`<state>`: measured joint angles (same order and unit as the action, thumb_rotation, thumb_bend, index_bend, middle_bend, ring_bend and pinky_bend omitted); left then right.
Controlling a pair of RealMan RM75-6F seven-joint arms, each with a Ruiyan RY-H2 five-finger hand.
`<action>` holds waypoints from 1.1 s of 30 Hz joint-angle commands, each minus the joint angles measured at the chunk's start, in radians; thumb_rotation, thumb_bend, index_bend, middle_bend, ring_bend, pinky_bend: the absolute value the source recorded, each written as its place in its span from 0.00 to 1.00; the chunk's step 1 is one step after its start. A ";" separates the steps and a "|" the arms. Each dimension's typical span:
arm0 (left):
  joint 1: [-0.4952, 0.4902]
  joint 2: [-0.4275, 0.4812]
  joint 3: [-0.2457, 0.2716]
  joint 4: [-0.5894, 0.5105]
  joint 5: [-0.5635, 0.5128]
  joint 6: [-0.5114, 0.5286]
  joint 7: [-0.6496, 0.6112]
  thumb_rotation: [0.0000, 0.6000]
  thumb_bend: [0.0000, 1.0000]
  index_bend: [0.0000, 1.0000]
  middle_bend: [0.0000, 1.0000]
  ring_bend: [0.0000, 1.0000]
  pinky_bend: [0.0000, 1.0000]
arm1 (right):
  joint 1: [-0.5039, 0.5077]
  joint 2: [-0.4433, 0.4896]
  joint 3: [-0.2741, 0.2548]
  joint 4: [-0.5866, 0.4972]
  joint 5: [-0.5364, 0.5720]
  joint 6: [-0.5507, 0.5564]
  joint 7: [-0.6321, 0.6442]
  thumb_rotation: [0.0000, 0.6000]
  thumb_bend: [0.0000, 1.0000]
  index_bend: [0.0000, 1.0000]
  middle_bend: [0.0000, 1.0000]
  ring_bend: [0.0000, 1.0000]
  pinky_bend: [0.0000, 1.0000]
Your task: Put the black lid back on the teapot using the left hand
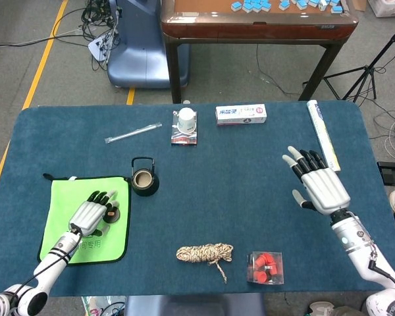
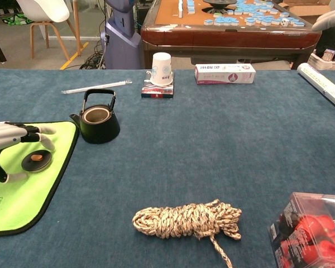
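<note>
The left hand hovers open, fingers spread over the black lid, which lies flat on the green mat at the left edge. The teapot stands just upper right, mouth uncovered. The right hand is open, far away.

We see the left hand low and reaching forward, fingers spread, apparently holding nothing; the right hand hangs raised, palm down, fingers splayed apart.
</note>
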<state>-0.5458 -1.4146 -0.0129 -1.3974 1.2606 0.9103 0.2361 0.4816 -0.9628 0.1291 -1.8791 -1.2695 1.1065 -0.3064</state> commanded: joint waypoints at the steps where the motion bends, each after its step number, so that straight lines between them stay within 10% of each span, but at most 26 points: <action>1: 0.001 -0.003 0.001 0.004 -0.001 -0.001 -0.003 1.00 0.33 0.20 0.00 0.00 0.00 | 0.001 -0.001 0.000 0.002 0.000 -0.002 -0.001 1.00 0.41 0.00 0.00 0.00 0.00; 33: 0.005 0.003 0.002 -0.002 -0.002 0.006 -0.002 1.00 0.33 0.31 0.00 0.00 0.00 | 0.006 -0.010 0.000 0.012 0.001 -0.007 0.003 1.00 0.41 0.00 0.00 0.00 0.00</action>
<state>-0.5411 -1.4121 -0.0113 -1.3990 1.2584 0.9163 0.2343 0.4877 -0.9729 0.1295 -1.8667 -1.2688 1.1000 -0.3035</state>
